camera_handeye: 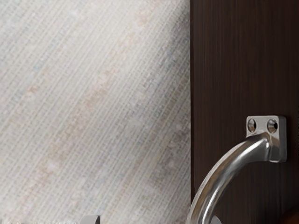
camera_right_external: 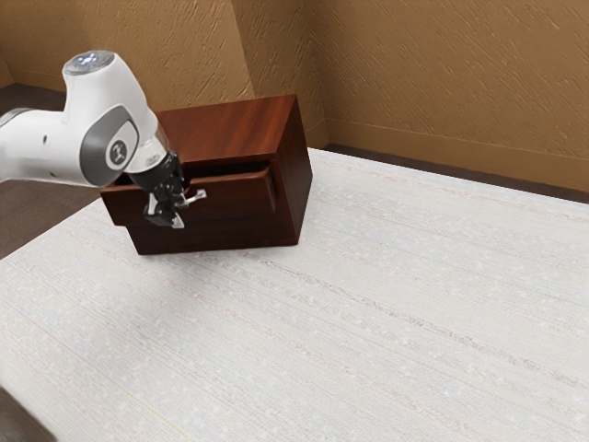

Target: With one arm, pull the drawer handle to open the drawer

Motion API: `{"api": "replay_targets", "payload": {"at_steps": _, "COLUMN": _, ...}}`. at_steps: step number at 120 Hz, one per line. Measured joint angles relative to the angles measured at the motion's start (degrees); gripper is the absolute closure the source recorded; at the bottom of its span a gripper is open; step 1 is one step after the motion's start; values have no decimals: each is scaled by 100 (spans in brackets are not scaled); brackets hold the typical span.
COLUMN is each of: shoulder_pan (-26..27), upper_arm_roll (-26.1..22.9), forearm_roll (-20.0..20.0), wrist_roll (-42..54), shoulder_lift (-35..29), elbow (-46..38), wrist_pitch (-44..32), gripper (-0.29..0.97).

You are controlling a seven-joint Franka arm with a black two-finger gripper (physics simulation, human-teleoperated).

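Note:
A dark reddish wooden cabinet point(camera_right_external: 241, 129) stands on the table at the exterior view's upper left. Its drawer front point(camera_right_external: 230, 210) faces the table's near side, with a dark gap along its top edge. A curved silver handle point(camera_right_external: 191, 195) is fixed to the drawer front. My black gripper point(camera_right_external: 169, 215) reaches down in front of the drawer and is open at that handle. From the wrist camera, the handle point(camera_handeye: 224, 177) arcs from its screwed plate point(camera_handeye: 266, 136) on the dark drawer front point(camera_handeye: 243, 60) down under my hand.
The pale woven-looking table point(camera_right_external: 386, 304) stretches wide toward the exterior view's right and front. Tan walls point(camera_right_external: 442, 64) stand behind the table. The table's edge runs close behind and beside the cabinet.

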State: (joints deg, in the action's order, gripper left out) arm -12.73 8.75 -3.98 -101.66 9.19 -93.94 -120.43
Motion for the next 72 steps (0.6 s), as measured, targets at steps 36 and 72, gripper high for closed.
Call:
{"api": "replay_targets", "payload": {"at_steps": 36, "shoulder_pan": 2, "upper_arm_roll": -56, "forearm_roll": 2, "wrist_roll": -102, "shoulder_lift": -424, "elbow": -479, "wrist_pitch": 22, "gripper": 47}}
{"api": "replay_targets", "payload": {"at_steps": 72, "shoulder_pan": -59, "upper_arm_roll": -164, "forearm_roll": 1, "wrist_roll": -241, "shoulder_lift": -755, "elbow": -888, "wrist_pitch": 26, "gripper": 47}}
